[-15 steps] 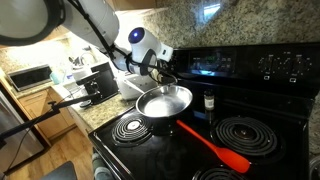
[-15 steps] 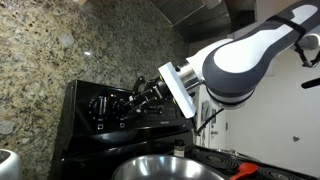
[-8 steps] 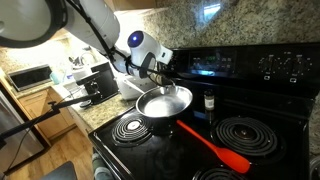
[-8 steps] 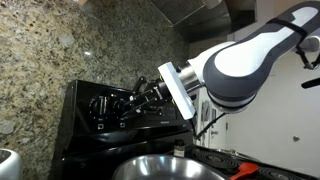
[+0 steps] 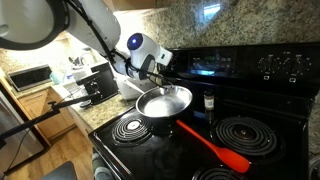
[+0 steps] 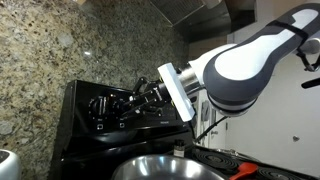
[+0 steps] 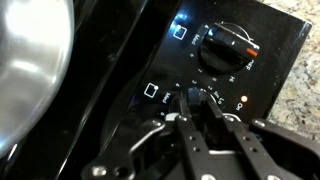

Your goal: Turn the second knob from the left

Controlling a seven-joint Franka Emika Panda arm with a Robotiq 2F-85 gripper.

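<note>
Your claw (image 7: pixel 198 106) is pinched shut on a knob (image 6: pixel 113 106) at the left end of the stove's back panel (image 7: pixel 272 40), just beside a free knob (image 7: pixel 222 50), while the steel pan (image 5: pixel 163 103) on the stovetop shows only bare metal inside.

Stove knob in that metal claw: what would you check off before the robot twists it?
1. Gripper closed on the knob: ok, the jaws are shut around it.
2. It is the second knob from the left: cannot tell. The gripper hides most of it, and one free knob shows beside it.
3. Pan clear of the gripper: ok, they are apart in the wrist view.
4. Red spatula out of the way: ok, it lies on the cooktop away from the gripper.
5. Coil burner not glowing: ok, it looks dark.
</note>
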